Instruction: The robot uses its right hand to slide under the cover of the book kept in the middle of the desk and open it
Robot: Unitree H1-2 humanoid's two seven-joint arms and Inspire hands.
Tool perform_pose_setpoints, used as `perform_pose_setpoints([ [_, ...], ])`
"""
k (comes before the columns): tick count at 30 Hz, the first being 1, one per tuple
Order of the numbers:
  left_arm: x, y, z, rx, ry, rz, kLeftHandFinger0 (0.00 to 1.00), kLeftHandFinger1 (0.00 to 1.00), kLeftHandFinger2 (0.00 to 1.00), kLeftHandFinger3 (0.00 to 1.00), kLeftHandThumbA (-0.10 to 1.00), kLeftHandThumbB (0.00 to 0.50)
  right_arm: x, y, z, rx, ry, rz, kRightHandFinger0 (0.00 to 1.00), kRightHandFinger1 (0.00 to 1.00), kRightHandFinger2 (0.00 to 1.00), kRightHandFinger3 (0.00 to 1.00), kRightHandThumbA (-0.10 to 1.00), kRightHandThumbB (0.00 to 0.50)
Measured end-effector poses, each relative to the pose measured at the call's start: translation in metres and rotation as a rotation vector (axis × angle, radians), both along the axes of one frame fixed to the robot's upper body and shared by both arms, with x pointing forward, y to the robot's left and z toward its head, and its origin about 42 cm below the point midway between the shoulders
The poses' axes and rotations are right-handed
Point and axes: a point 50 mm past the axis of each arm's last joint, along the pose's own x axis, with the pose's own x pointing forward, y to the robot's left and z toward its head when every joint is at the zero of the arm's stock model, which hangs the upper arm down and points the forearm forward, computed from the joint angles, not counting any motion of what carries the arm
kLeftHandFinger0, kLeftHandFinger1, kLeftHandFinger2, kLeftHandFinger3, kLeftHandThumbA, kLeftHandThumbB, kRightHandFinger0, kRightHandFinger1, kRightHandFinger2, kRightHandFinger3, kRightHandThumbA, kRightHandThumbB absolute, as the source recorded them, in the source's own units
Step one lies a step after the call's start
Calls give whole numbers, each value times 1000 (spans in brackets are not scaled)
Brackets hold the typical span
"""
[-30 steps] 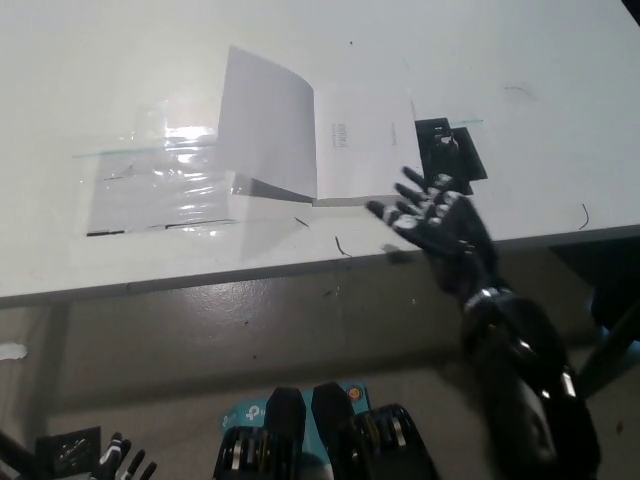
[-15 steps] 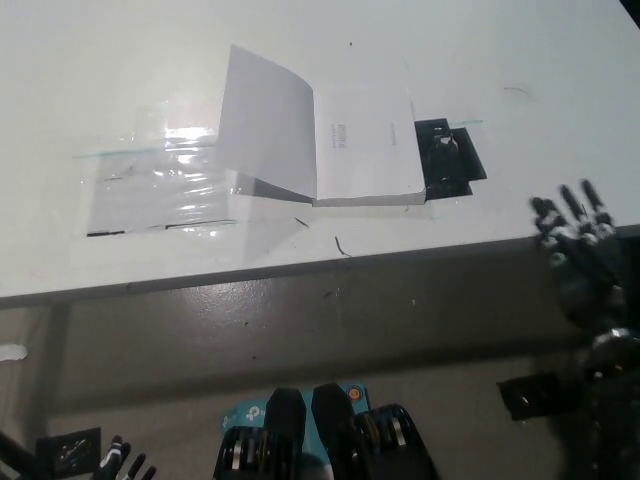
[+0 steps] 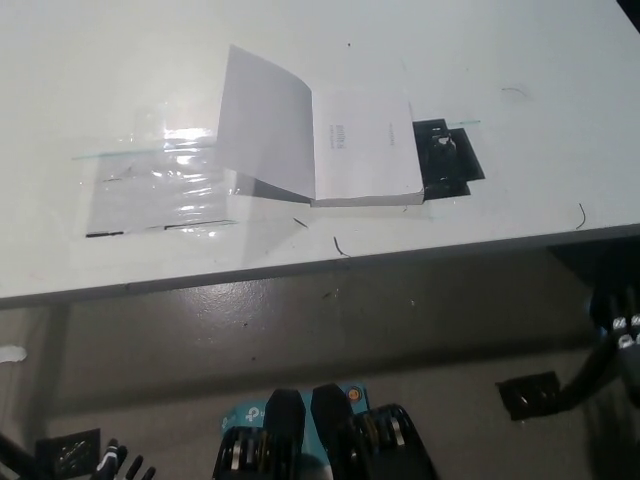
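The white book (image 3: 365, 150) lies in the middle of the white desk (image 3: 520, 60). Its cover (image 3: 265, 125) stands lifted and leans to the left, showing the first page with small print. My black right hand (image 3: 622, 328) is far from the book, below the desk's front edge at the picture's right border; only a small part of it shows. Only the tips of my black left hand (image 3: 125, 466) show at the bottom left, resting low.
A clear plastic sheet (image 3: 160, 190) is taped to the desk left of the book. A black flat object (image 3: 450, 160) lies under the book's right side. The desk's front edge (image 3: 330, 262) runs across the middle; a small black piece (image 3: 530, 395) lies on the floor.
My right hand has pulled away from the book's lower right corner, moving right and down past the desk edge. The cover stays lifted as before.
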Motion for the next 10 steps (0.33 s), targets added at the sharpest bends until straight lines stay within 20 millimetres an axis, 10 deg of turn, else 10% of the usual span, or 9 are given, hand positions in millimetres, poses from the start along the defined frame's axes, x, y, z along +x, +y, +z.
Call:
perform_pose_setpoints([
  [10,0,1,0,-4,-3,5,892,877,918,1000,970,109,-6,15,-52,117,121,-39,998,930,920,1000,1000,141],
])
